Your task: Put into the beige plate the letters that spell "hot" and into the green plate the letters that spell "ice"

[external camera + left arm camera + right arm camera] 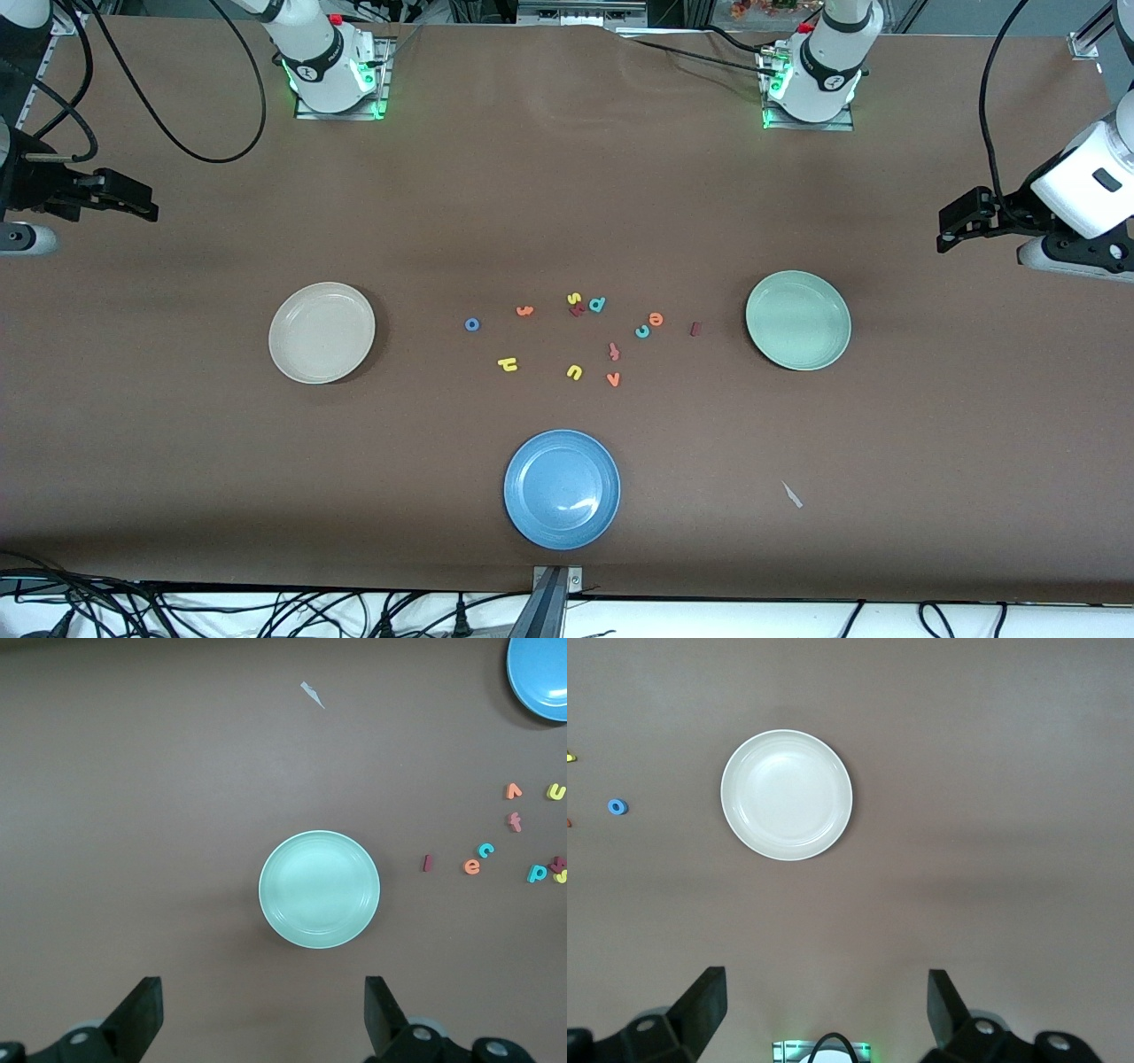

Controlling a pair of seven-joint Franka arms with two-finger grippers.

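- Both grippers wait high at the front view's edges, left gripper (952, 226) at the right, right gripper (133, 199) at the left, fingers spread, holding nothing. Mid-frame, scattered letters: blue "o" (472, 324), yellow "h" (508, 363), teal "c" (642, 331), orange "e" (656, 319). We judge them light, soft foam; pinch across edges.
- Left wrist view: green plate (354, 850) centre, empty; dark red "i" (427, 863) beside it.
- Right wrist view: beige plate (749, 766) upper middle, empty.
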